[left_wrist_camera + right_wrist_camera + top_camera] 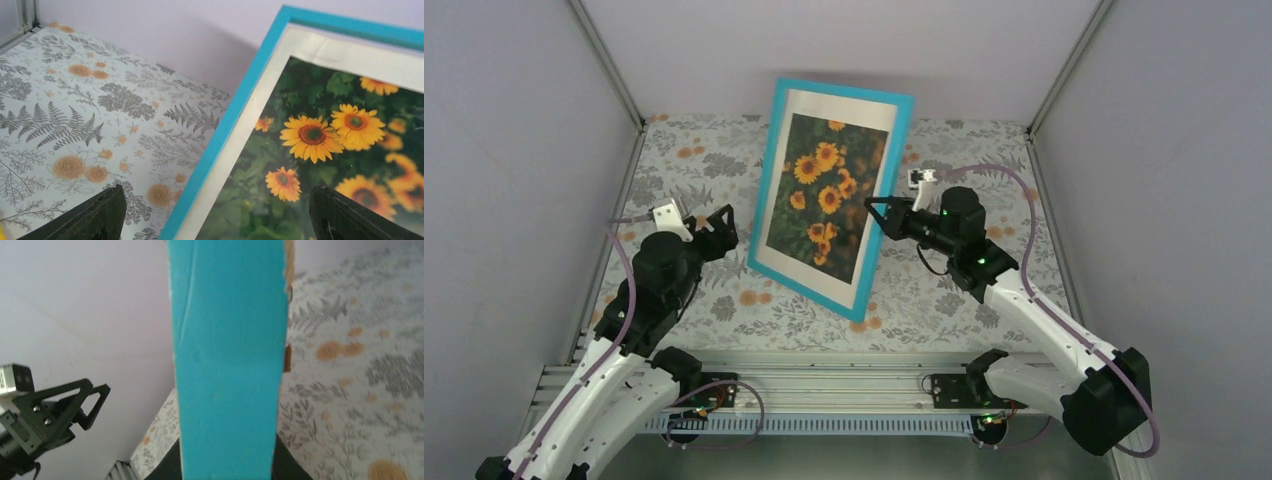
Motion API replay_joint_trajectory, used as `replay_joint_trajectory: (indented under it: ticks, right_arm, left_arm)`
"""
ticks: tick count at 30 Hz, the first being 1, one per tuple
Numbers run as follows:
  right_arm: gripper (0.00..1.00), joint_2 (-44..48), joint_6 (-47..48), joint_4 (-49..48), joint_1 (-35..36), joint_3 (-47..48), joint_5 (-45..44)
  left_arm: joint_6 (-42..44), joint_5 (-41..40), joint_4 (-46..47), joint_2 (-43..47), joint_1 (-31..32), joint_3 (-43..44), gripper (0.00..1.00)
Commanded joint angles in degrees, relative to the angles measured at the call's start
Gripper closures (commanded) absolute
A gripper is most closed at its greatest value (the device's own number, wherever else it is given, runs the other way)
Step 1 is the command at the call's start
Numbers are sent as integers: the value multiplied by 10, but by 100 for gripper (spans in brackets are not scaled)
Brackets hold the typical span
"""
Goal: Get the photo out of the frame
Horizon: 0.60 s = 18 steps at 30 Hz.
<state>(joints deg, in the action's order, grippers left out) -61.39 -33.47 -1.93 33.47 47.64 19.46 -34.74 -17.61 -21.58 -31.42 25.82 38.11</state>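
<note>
Reaching in from the right, the right gripper [876, 206] was clenched on the right-hand edge of the frame [767, 190], holding it upright and tilted, its lower edge apparently on the patterned table [944, 300]. The left gripper [722, 228] hovered just beside the frame's left edge, fingers spread wide, touching nothing. Two arms, one frame and one photo [824, 190] were visible; the photo sat inside the frame behind one cream mat [844, 105].
</note>
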Motion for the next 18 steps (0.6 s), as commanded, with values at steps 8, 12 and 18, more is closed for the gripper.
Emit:
replay_joint_trajectory:
  ticks: [8,12,18]
  right_arm:
    - [96,-14,-178,-203,-198,-196,213]
    - [96,-66,-172,-237,-246,-238,247]
    - [96,-148,-153,-268,-307,-281,276]
  left_arm:
    - [4,50,10,-75,-2,15,9]
    - [7,67,15,-99,-2,14,9]
    - [12,86,24,-130,-2,13,10]
